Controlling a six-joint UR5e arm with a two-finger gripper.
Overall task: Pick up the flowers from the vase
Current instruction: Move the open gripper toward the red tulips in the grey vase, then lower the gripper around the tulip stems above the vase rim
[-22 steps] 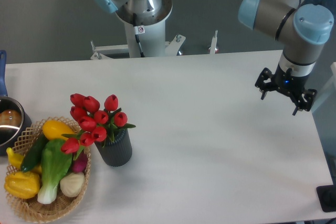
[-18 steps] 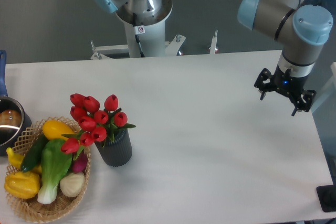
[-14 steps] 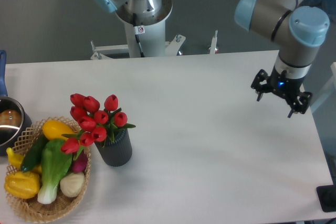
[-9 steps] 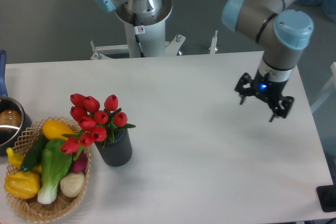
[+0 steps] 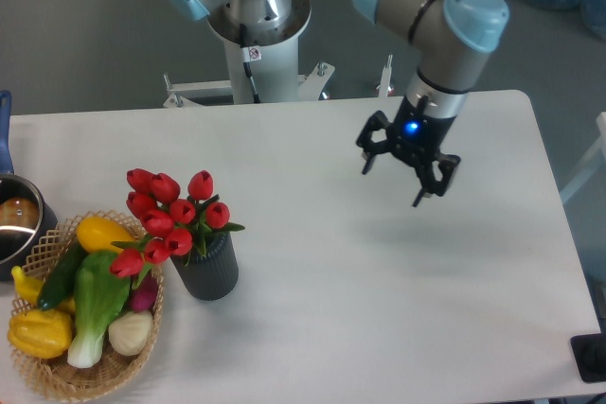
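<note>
Flowers point(image 5: 170, 219) upright in vase point(image 5: 208, 270) beside vegetable basket point(image 5: 57, 366), pot point(image 5: 19, 224) cut off at left edge, gripper point(image 5: 405, 175) spread wide, empty, well apart above bare table point(image 5: 379, 309)

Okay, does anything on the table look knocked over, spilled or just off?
Nothing stands out. The vase stands upright with the flowers in it, the vegetables sit inside the basket, and the open gripper hangs above bare table.
</note>
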